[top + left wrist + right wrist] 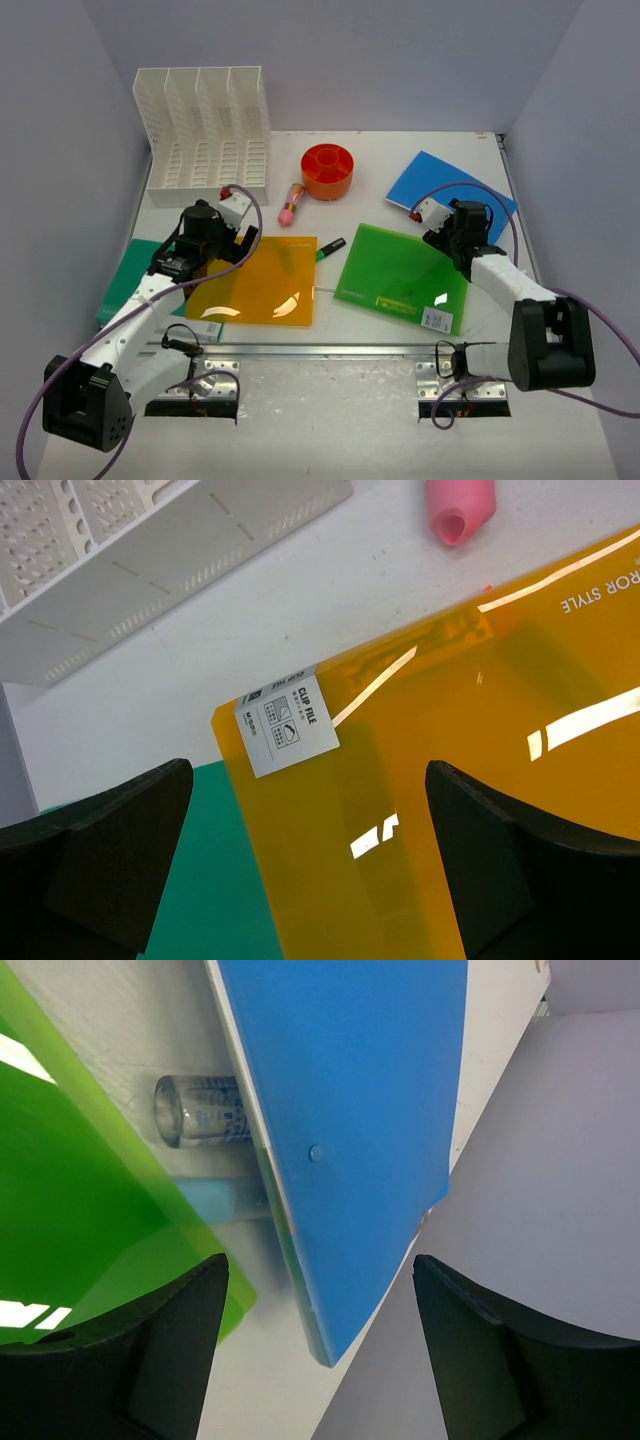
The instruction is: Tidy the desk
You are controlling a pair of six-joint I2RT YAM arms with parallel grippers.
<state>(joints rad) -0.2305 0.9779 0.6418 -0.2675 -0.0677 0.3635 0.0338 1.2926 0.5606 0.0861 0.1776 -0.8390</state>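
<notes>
Two details reach you only through the wrist views: a clear tube [200, 1112] running under the blue folder [350, 1110], and a white "CLIP FILE" label [287, 725] on the orange file [450, 780]. Both grippers are spread, holding nothing. Your left gripper [308, 810] hovers over that file's corner and your right gripper [320, 1290] over the folder's edge, with the desk surface [370, 205] beneath both.
</notes>
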